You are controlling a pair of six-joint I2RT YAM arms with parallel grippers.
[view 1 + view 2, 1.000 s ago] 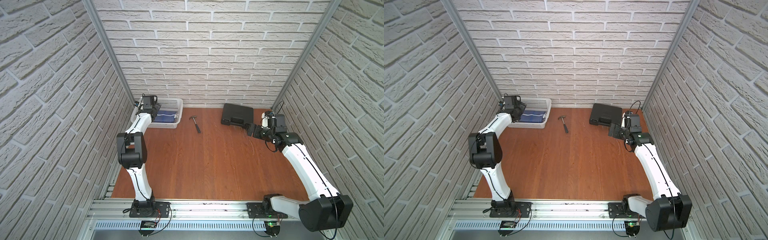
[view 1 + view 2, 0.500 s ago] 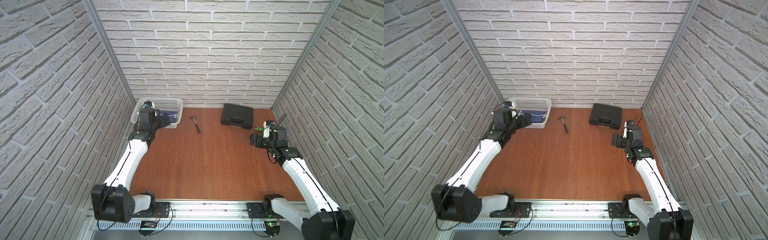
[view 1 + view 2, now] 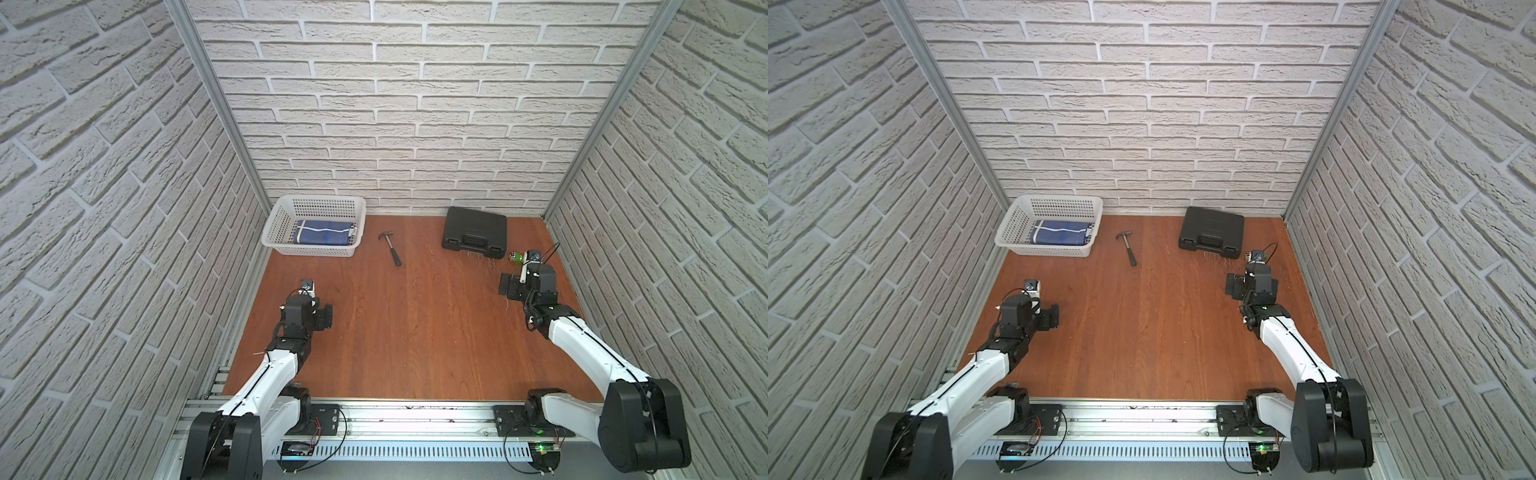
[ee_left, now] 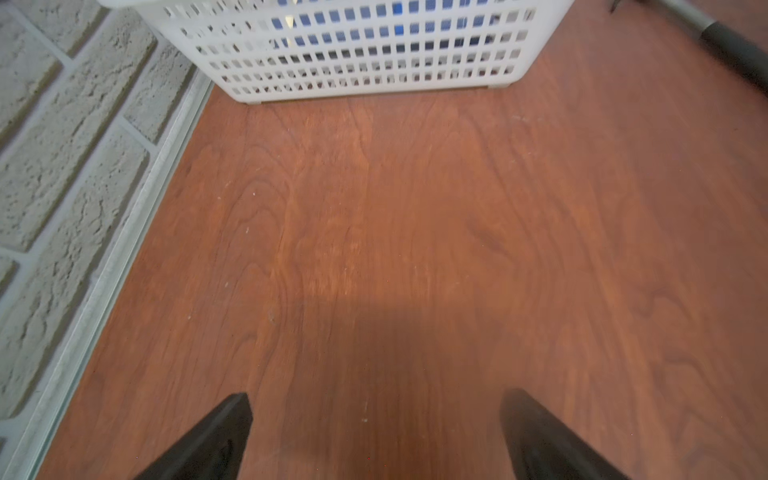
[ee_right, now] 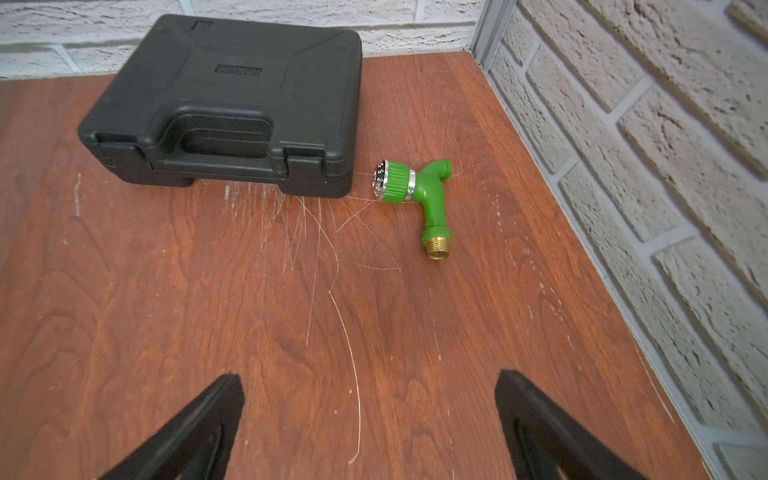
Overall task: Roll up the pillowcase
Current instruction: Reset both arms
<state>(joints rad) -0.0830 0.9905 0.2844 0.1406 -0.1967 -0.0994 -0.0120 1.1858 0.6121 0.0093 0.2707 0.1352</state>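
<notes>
Pillowcase (image 3: 323, 232) lies as a compact blue roll inside white basket (image 3: 309, 249); judged rolled and stowed, so nothing is left to hold; left gripper (image 4: 374, 399) spread wide, empty, short of basket's near wall; right gripper (image 5: 368, 380) likewise spread, empty, far across from basket; a second ago left arm reached over basket, now drawn back.

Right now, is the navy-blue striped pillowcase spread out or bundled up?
Bundled up: the navy-blue striped pillowcase lies compact inside the white plastic basket; rolled or folded, cannot tell.
</notes>
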